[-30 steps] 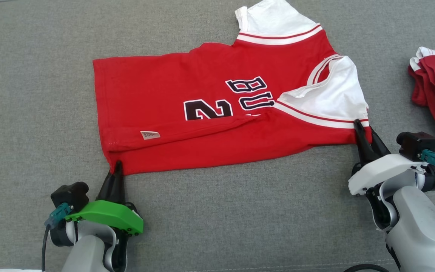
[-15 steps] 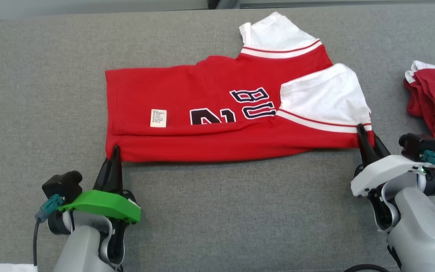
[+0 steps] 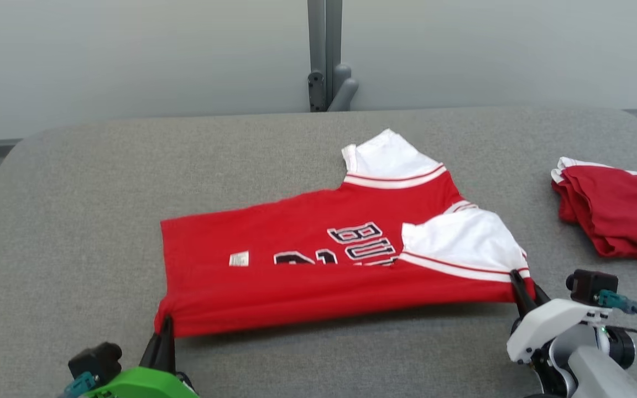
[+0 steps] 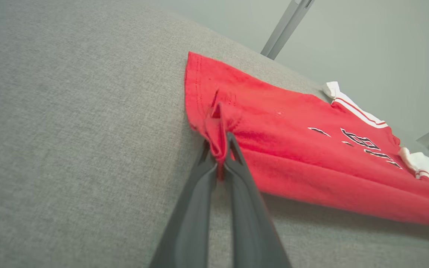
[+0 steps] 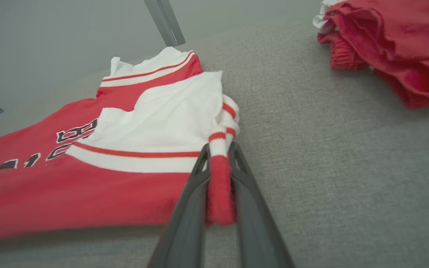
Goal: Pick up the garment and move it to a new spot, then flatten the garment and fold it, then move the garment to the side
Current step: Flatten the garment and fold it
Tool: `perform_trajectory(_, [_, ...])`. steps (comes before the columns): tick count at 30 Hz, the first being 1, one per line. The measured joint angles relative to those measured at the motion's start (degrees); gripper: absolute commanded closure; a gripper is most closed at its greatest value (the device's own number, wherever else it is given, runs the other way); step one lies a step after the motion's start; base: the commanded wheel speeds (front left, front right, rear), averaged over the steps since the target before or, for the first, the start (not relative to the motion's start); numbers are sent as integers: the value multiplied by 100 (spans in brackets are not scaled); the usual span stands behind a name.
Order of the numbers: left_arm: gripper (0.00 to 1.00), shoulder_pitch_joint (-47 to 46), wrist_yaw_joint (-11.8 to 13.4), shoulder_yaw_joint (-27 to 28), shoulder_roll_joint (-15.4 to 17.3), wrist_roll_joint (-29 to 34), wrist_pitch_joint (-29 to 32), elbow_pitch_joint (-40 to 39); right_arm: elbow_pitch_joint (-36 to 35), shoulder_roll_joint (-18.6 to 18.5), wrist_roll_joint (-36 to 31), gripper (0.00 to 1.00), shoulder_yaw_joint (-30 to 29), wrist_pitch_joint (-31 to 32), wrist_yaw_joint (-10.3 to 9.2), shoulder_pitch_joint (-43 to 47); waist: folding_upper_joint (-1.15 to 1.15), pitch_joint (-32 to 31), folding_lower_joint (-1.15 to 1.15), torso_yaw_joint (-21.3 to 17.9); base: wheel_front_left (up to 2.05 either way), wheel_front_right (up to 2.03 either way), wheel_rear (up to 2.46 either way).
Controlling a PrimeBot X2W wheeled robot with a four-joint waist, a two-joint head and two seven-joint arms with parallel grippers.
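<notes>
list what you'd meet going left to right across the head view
left tool → red jersey → right tool → pile of red clothes

Red-white garment (image 3: 307,276), black lettering; grey surface (image 3: 75,221).

Left gripper (image 3: 165,326) cased in bright green, right gripper (image 3: 522,281) in white; long dark fingers (image 4: 196,208), black camera blocks (image 3: 588,282), teal plugs (image 3: 610,299).
</notes>
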Motion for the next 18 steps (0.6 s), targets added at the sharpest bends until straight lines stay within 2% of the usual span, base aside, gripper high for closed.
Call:
perform_trajectory(7, [100, 550, -1, 77, 5, 14, 1, 209, -74, -68, 248, 100, 205, 1, 2, 676, 0, -374, 0, -15, 0, 0, 0])
perform_trajectory(15, [100, 764, -2, 151, -18, 62, 1, 404, -335, -155, 371, 100, 366, 8, 3, 1054, 0, -169, 0, -31, 0, 0, 0])
perform_trajectory(16, [100, 764, -2, 143, -20, 67, 1, 433, -355, -152, 371, 69, 353, 9, 3, 1062, 0, -133, 0, -36, 0, 0, 0])
perform_trajectory(17, [87, 764, -2, 129, -22, 92, 0, 466, -371, -149, 342, 1, 313, 8, 3, 1066, 0, -96, 0, -40, 0, 0, 0])
perform_trajectory(18, [29, 763, -2, 127, -25, 108, 0, 502, -392, -155, 296, 0, 263, 8, 2, 1066, 0, -59, 0, -42, 0, 0, 0])
